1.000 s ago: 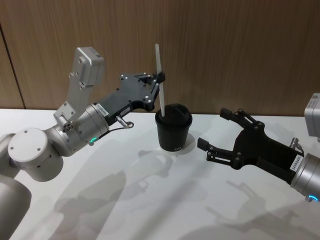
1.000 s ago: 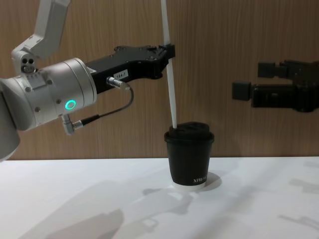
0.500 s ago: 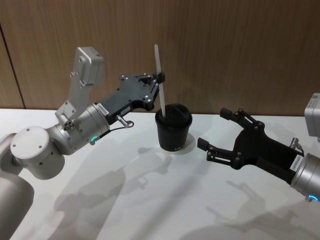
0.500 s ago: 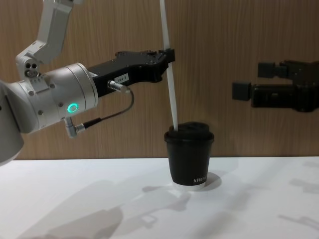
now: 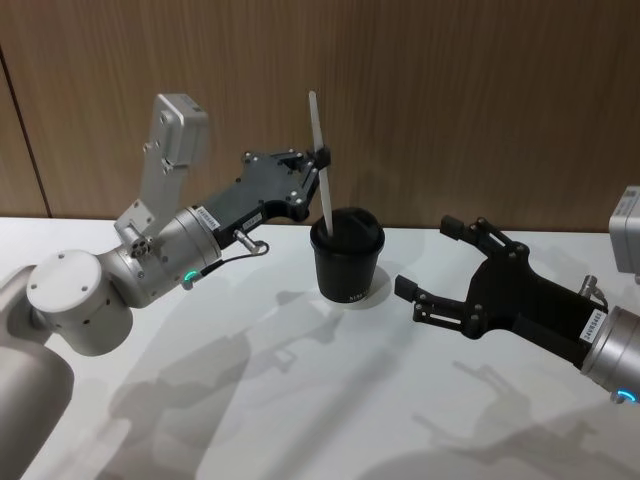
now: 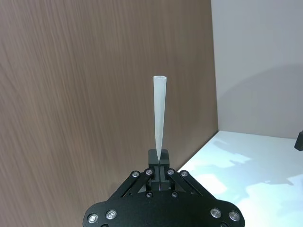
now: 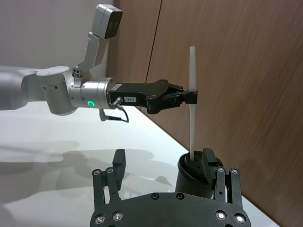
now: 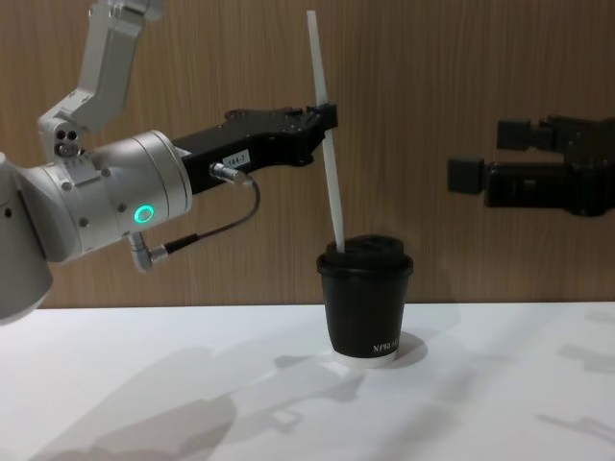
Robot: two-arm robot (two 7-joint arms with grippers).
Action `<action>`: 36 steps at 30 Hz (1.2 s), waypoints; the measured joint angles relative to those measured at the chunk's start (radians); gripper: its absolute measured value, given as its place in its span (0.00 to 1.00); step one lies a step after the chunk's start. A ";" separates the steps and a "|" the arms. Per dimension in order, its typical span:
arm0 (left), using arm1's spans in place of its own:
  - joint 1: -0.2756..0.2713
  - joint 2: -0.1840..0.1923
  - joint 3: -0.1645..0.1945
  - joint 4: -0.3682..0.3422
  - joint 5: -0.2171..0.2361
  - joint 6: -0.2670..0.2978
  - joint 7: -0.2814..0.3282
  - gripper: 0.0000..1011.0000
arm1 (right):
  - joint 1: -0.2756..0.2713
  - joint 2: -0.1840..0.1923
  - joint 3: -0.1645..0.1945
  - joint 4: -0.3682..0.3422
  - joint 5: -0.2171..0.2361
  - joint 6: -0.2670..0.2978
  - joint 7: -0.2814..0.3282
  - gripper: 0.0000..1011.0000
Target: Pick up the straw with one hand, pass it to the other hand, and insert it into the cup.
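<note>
Since a second ago the left arm has dropped a little, carrying the straw point(image 8: 327, 154) down with it — its top end now sits lower in the chest view, and the lower tip rests at the left part of the cup's domed lid. The left gripper point(image 8: 325, 120) is clamped on the straw somewhat above its middle, the straw leaning slightly with its top toward the left. The cup point(image 8: 365, 300) stands upright on the white worktop point(image 5: 300, 400), close to the far edge by the wooden wall.

The step in hand appears to be the insertion itself. To do it well, the tip should stay on the lid's opening and the push should run along the straw's own line; a sideways load would likely bend the thin straw or tip the light cup. I cannot tell whether the tip has already entered the hole.

The right gripper point(image 5: 437, 264) hangs with its fingers spread wide and empty, to the right of the cup and well apart from it, so it leaves room. There is open worktop near and to the left of the cup — the wooden wall point(image 5: 450, 100) just beyond is the only close boundary.
</note>
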 joint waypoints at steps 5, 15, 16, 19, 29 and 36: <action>-0.011 -0.008 0.005 0.021 -0.004 -0.001 -0.008 0.01 | 0.000 0.000 0.000 0.000 0.000 0.000 0.000 0.99; -0.024 -0.020 0.014 0.047 -0.004 -0.001 -0.013 0.01 | 0.000 0.000 0.000 0.000 0.000 0.000 0.000 0.99; -0.025 -0.022 0.015 0.049 -0.002 -0.001 -0.013 0.01 | 0.000 0.000 0.000 0.000 0.000 0.000 0.000 0.99; -0.028 -0.026 0.018 0.055 0.003 0.000 -0.010 0.01 | 0.000 0.000 0.000 0.000 0.000 0.000 0.000 0.99; -0.030 -0.035 0.022 0.065 0.025 0.002 0.011 0.01 | 0.000 0.000 0.000 0.000 0.000 0.000 0.000 0.99; -0.030 -0.038 0.023 0.069 0.034 0.002 0.019 0.17 | 0.000 0.000 0.000 0.000 0.000 0.000 0.000 0.99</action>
